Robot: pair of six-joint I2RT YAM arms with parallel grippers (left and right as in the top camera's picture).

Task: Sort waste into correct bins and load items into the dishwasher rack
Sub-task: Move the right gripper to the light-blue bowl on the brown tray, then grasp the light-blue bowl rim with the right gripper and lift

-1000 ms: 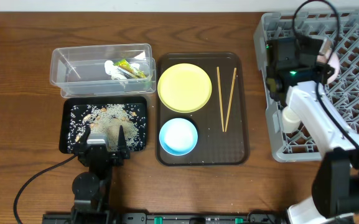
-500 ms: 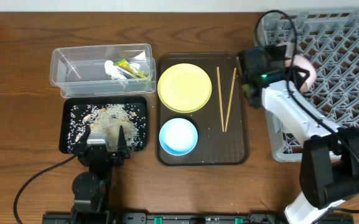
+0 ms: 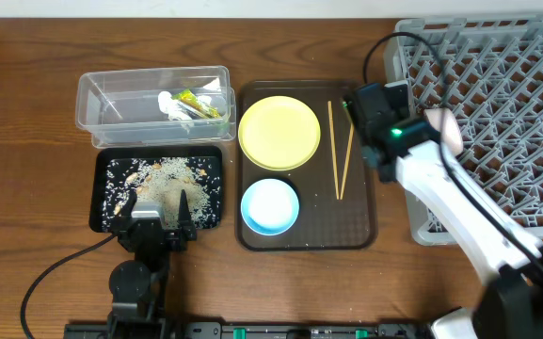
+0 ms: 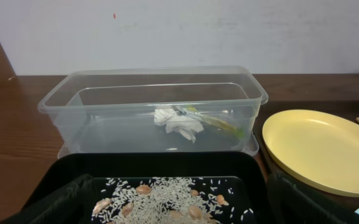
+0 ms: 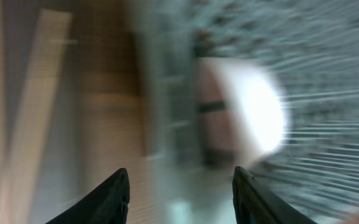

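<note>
Waste looks sorted: near the counter's left edge the clear tub (image 3: 92, 99) holds the wrapper (image 3: 200, 102) and paper scrap (image 3: 169, 106). Rice (image 3: 163, 174) lies in the black tray (image 3: 99, 221), where the left gripper (image 3: 161, 205) hangs wide open, empty. Loading is the step in hand, I'd say. Mid-counter, plate (image 3: 279, 132), blue bowl (image 3: 270, 205) and chopsticks (image 3: 342, 151) wait on the brown tray (image 3: 360, 221). Beside the chopsticks the right gripper (image 5: 180, 190) hovers, fingers spread, holding nothing; a low, narrow pinch seems next. One white-pink bowl (image 3: 445, 127) sits in the rack (image 3: 525, 113), near its left edge.
</note>
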